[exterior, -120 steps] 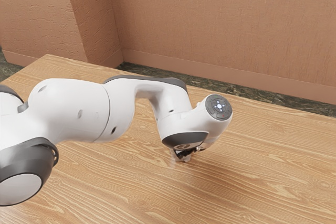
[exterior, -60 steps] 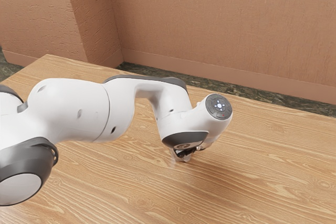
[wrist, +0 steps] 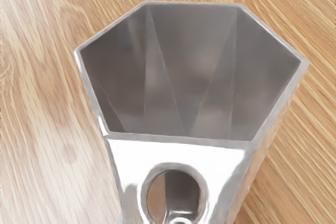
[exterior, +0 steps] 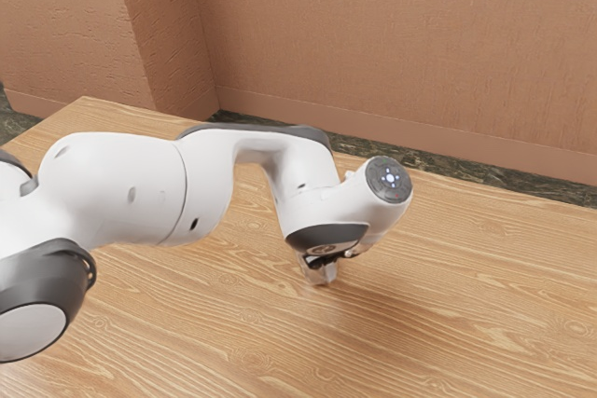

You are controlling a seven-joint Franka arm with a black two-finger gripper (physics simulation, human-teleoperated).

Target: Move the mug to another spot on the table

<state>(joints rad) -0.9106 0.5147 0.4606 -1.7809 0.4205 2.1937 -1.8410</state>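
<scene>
**Arm (exterior: 233,184) lifts, mug (wrist: 189,77) in tow**

The arm has risen slightly above the surface (exterior: 466,314). Its fingers (exterior: 332,264) seem clenched on the silver mug, though they are mostly hidden. The mug sits right beneath them, so carrying it sideways looks next.
</scene>
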